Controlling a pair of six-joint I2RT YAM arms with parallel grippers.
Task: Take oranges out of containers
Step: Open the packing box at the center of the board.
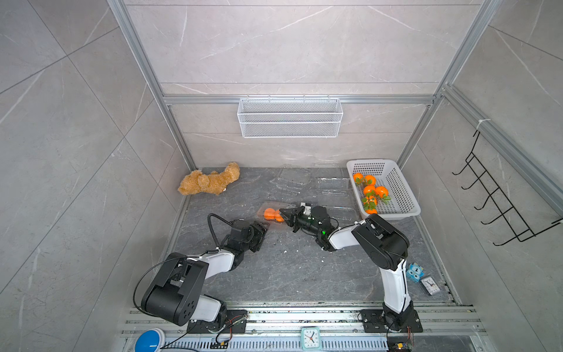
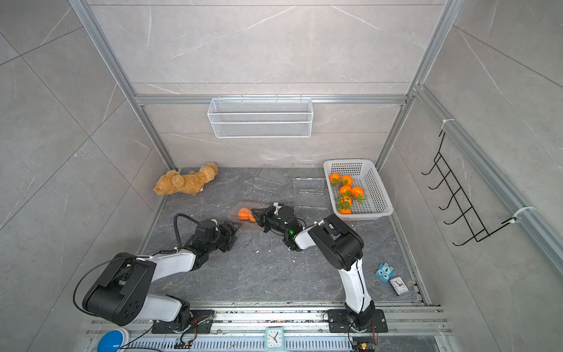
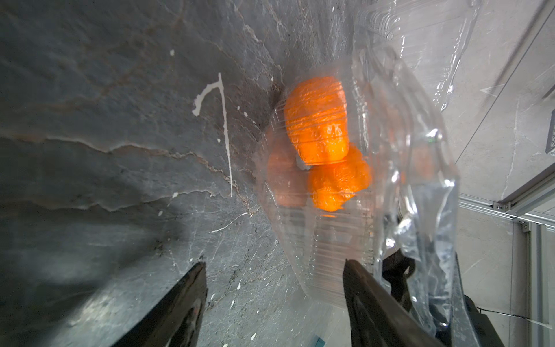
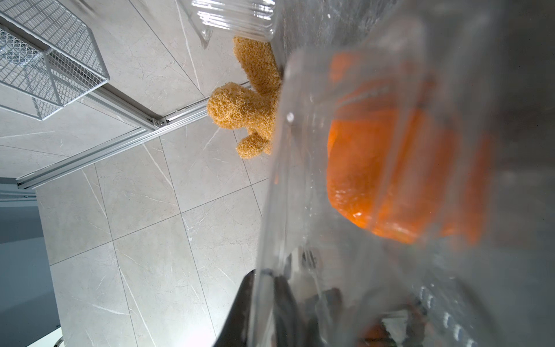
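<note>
Oranges (image 1: 271, 214), two of them, lie touching each other inside a clear container (image 1: 267, 203) at the middle of the frame in both top views, on the dark desk (image 1: 289, 274). In the left wrist view I see them (image 3: 318, 120) through ribbed plastic, with the container (image 3: 324, 246) running down toward my left tool (image 3: 274, 264). That tool stands fairly wide. Its two dark fingers (image 3: 192, 300) are well apart, and a corner of the container lies between them, close against one finger. I cannot tell whether it touches. From above, the left tool (image 1: 263, 233) sits just below and left of the container.

My right tool (image 1: 283, 215) reaches in from the right of the frame and is pinched narrow on a thin flap of the container's plastic. The right wrist view shows the container (image 4: 300, 210) as a clear sheet passing between the fingers (image 4: 240, 300), with a blurred orange (image 4: 390, 180) behind it. The flap looks like the lid, raised off the base, though the blur keeps me from being sure.

Six more oranges (image 1: 370, 190), some with green leaves, lie in the white basket (image 1: 405, 195) at the right of the frame, along its left side. Other clear containers (image 1: 292, 179) lie on the desk above the arms, between the basket and a tan teddy bear (image 1: 210, 182) at the upper left of the desk.
</note>
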